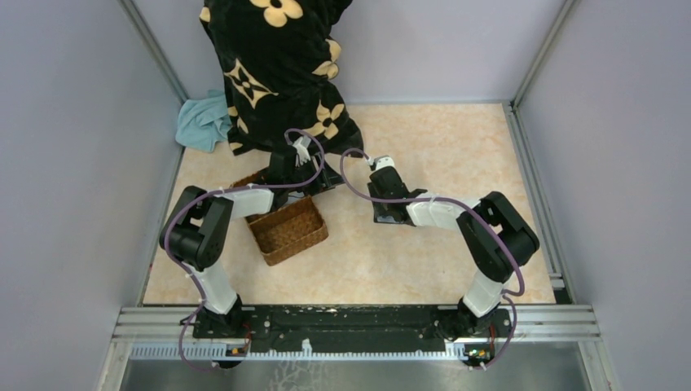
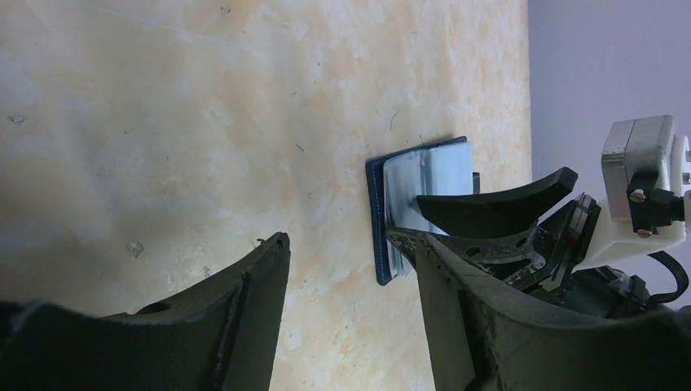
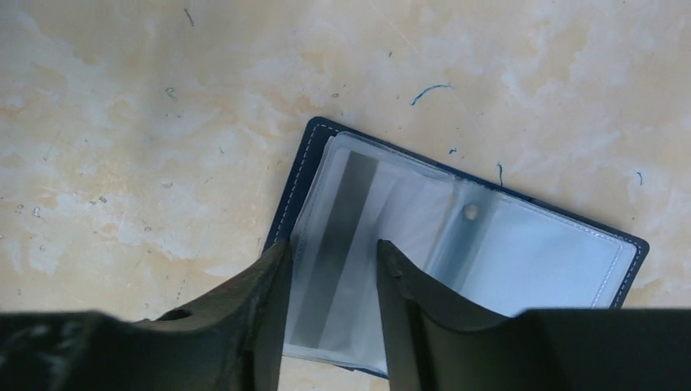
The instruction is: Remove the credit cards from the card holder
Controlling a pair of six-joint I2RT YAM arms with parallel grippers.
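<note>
card holder (image 3: 297, 187) lying open on tabletop (image 3: 122, 122), credit cards (image 3: 346, 204) not yet out, one visible in clear sleeve (image 3: 415, 208); right gripper (image 3: 334, 248) jaws apart over it, left gripper (image 2: 346, 240) jaws apart, empty, beside.

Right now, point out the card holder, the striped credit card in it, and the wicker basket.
card holder (image 3: 489, 252): right wrist view, on the clear sleeve right of the snap.
credit card (image 3: 342, 220): right wrist view, on its dark stripe.
wicker basket (image 1: 289, 230): top external view, on its near woven compartment.
</note>
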